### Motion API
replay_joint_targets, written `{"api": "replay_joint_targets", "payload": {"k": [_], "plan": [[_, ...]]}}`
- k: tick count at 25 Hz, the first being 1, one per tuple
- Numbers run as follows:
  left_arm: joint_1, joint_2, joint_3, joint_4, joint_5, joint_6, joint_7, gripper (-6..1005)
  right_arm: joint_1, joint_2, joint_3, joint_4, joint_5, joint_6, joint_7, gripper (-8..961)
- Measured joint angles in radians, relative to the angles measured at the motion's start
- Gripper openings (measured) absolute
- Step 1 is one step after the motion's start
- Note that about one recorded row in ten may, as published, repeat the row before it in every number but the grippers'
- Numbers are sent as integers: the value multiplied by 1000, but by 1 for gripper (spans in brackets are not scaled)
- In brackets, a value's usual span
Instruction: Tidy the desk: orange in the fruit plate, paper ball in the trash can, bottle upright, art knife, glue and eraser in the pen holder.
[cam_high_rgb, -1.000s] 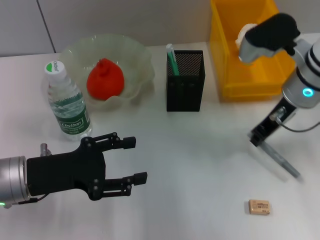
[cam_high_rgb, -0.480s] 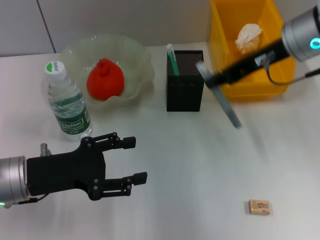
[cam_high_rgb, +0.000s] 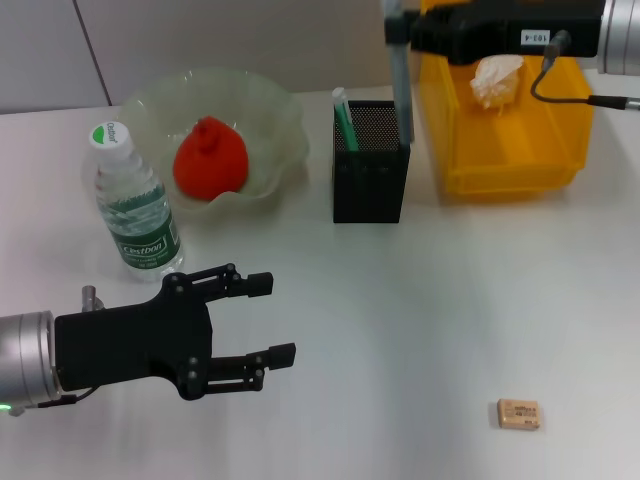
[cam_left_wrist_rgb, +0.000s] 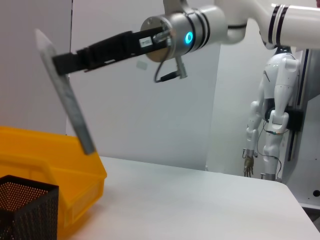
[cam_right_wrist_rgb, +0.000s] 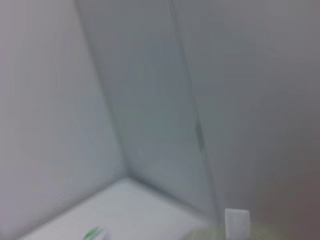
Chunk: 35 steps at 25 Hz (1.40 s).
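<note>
Head view: my right gripper (cam_high_rgb: 400, 22) is up at the far edge, above the black square perforated-metal mesh pen holder (cam_high_rgb: 371, 175), fingers clamped on the upper end of the long flat grey art knife (cam_high_rgb: 402, 92). The knife hangs nearly upright, its lower tip at the holder's rim on the side nearest the bright-yellow rectangular plastic trash can (cam_high_rgb: 500, 150); whether the tip is inside the cup I cannot tell. A green-and-white stick (cam_high_rgb: 344, 118) already stands in the holder at the opposite corner.

Left wrist view: the same knife (cam_left_wrist_rgb: 65, 95) tilts in the right gripper (cam_left_wrist_rgb: 59, 62), lower end in front of the yellow bin (cam_left_wrist_rgb: 60, 165), above the mesh cup (cam_left_wrist_rgb: 25, 210).

The crumpled white paper ball (cam_high_rgb: 495, 78) lies inside the trash can, just beside the holder. The red-orange lumpy orange (cam_high_rgb: 210, 160) sits in the translucent pale-green scalloped glass fruit plate (cam_high_rgb: 275, 120), on the holder's other side. The small clear plastic bottle with dark green label (cam_high_rgb: 135, 205) stands upright beyond the plate from the holder. The small tan rectangular eraser (cam_high_rgb: 519, 414) lies on the white desk (cam_high_rgb: 400, 330), well apart from the holder and from my right gripper, towards me.

My left gripper (cam_high_rgb: 250, 325) hovers low over the desk near the bottle, fingers spread apart, holding nothing.

Right wrist view: mostly blurred grey wall.
</note>
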Motion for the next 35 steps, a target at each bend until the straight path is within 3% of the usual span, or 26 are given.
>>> {"api": "replay_joint_targets", "payload": {"k": [3,8,18,35], "plan": [[0,0,0,-3,0,-1,0,798,-8,-4,5,133,131,107,-172,139],[0,0,0,-5,0,-2,0,798,3,-4,6,263,217,206,-332,139],[0,0,-2,-7,0,-1,0,798,36,1,3,455,348,274,-571,140],[8,0,6,-7,0,2,10,798,61,3,-4,588,390,294,-683,137]]}}
